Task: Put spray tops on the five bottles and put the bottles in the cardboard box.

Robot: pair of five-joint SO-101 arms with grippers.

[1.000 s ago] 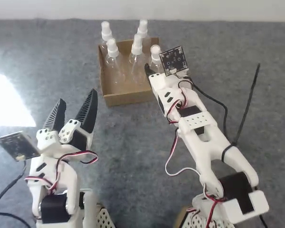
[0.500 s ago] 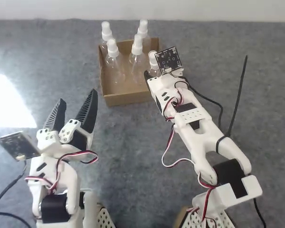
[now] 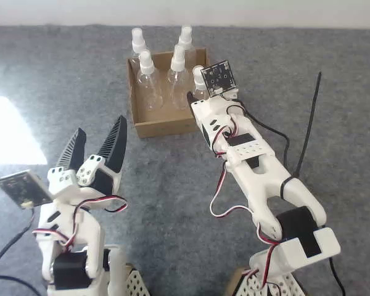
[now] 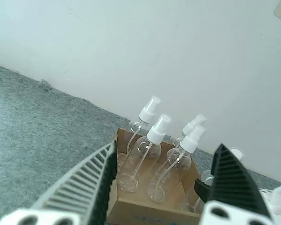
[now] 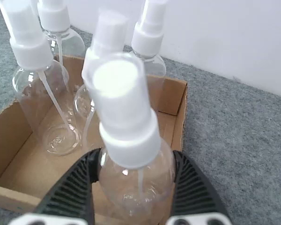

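Bottle (image 5: 131, 178) with a white spray top, clamped at its shoulder between the black fingers of the right gripper (image 5: 133, 157), upright at the near right corner of the cardboard box (image 3: 163, 126), base hidden behind the arm. Four more capped bottles close by: left front bottle (image 3: 149, 77) and middle front bottle (image 3: 176, 68) standing inside the box, left rear bottle (image 3: 137, 40) and right rear bottle (image 3: 185, 36) at its far wall, inside or just behind impossible to tell. Left gripper (image 3: 100, 126) raised near its own base, well apart from the box, jaws spread wide.
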